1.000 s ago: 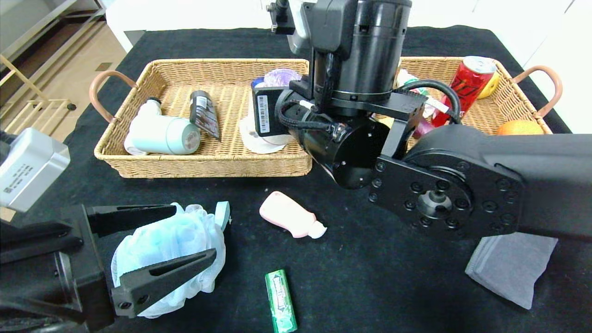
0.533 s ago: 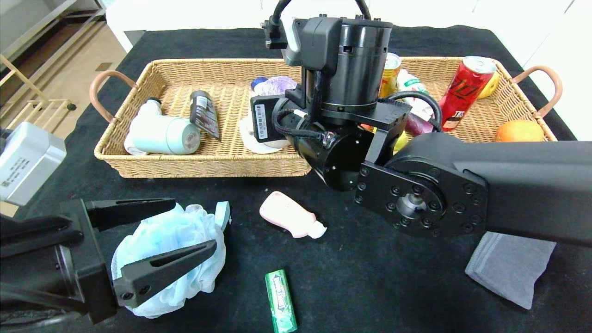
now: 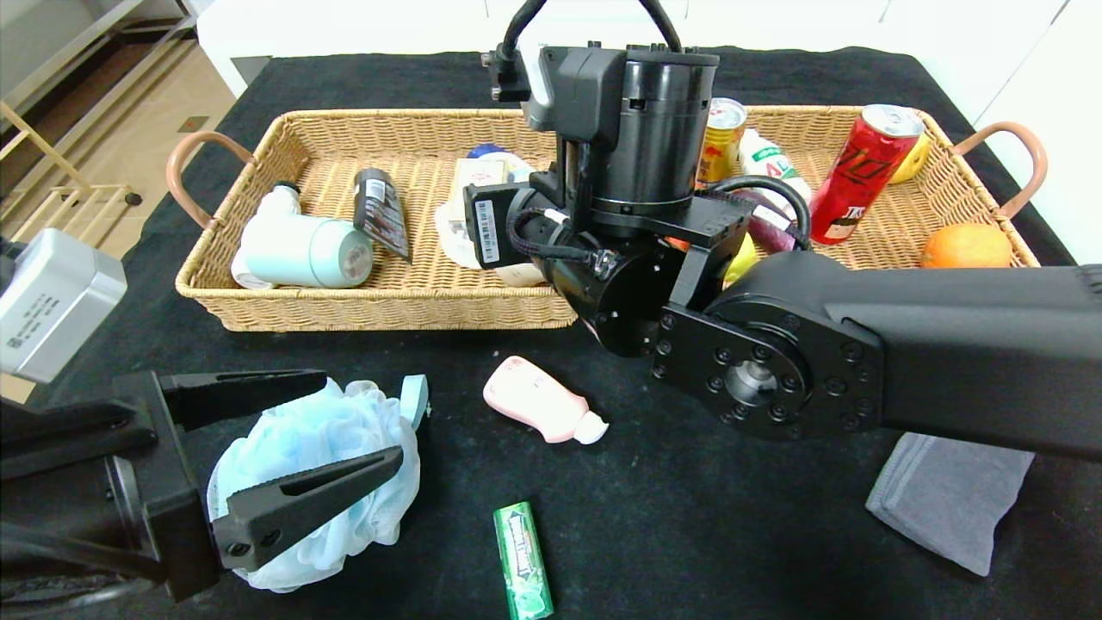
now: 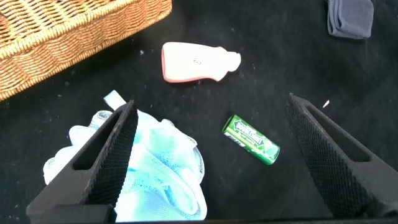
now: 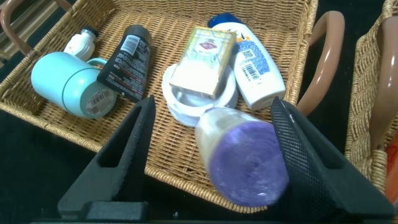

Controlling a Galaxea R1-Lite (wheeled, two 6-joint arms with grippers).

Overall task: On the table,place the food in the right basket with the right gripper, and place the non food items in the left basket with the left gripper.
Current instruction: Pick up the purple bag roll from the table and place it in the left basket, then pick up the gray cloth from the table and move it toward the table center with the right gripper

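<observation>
Black cloth covers the table (image 3: 689,534), where the left gripper (image 4: 211,162), jaws wide apart, straddles the fluffy light-blue bath pouf (image 3: 318,482) at the head view's 7 o'clock. Over the left basket (image 3: 405,301), at 12 o'clock, the right gripper (image 5: 211,162) stands parted around the purple-ended bag roll (image 5: 242,155), which lies tilted between its fingers.

Right claw (image 5: 211,149), now lower over the left basket (image 3: 258,293), stands wider apart; purple-ended bag roll (image 5: 245,155) sits loose between its fingers.
</observation>
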